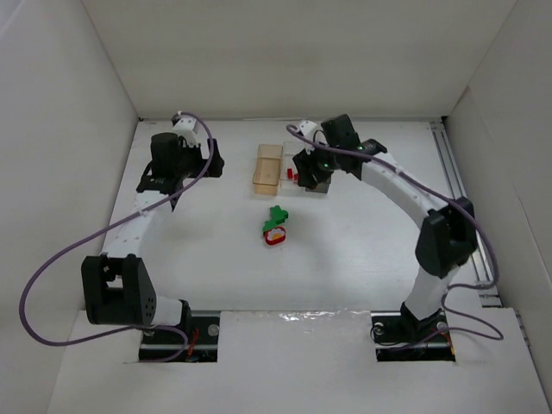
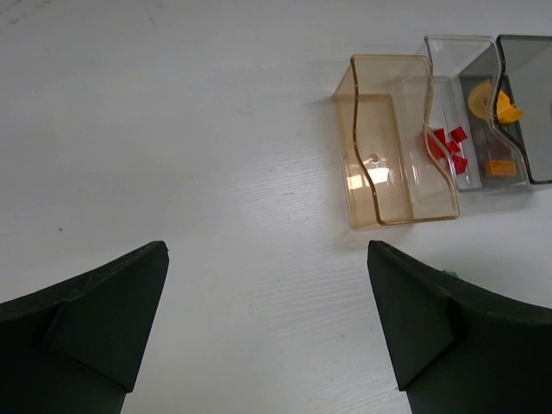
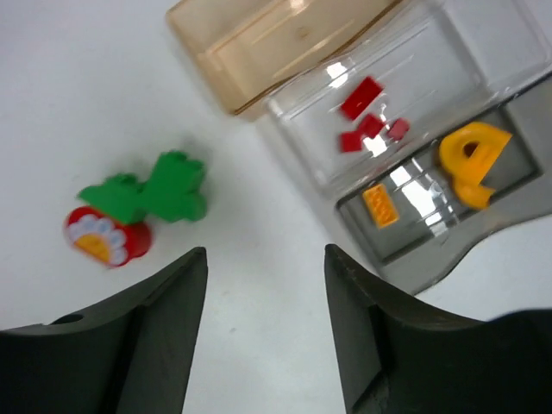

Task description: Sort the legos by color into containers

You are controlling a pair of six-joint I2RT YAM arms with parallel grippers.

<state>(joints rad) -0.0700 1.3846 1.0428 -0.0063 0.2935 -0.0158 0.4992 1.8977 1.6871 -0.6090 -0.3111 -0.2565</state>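
The top view looks down from high at the near edge over the whole worktop [image 1: 216, 254]; both wrist views sit low and close, sharing the three containers [image 2: 388, 138]

Three containers stand in a row at the far side: one amber box [image 2: 388, 155] on the left, one clear box [image 3: 448, 60] in the middle and one dark grey box [image 2: 539, 103] on the right. The clear one holds what look like four small red pieces [image 3: 360, 97], though they are blurred. The grey one holds two orange pieces, one wedge [image 3: 470, 159] and one small brick [image 3: 379, 205]. Nearer, on the table, lie two green pieces [image 3: 177, 185] and one red block with a flower on it. Two arms, the left arm [image 1: 142, 216] and the right arm [image 1: 405, 185], are in view.
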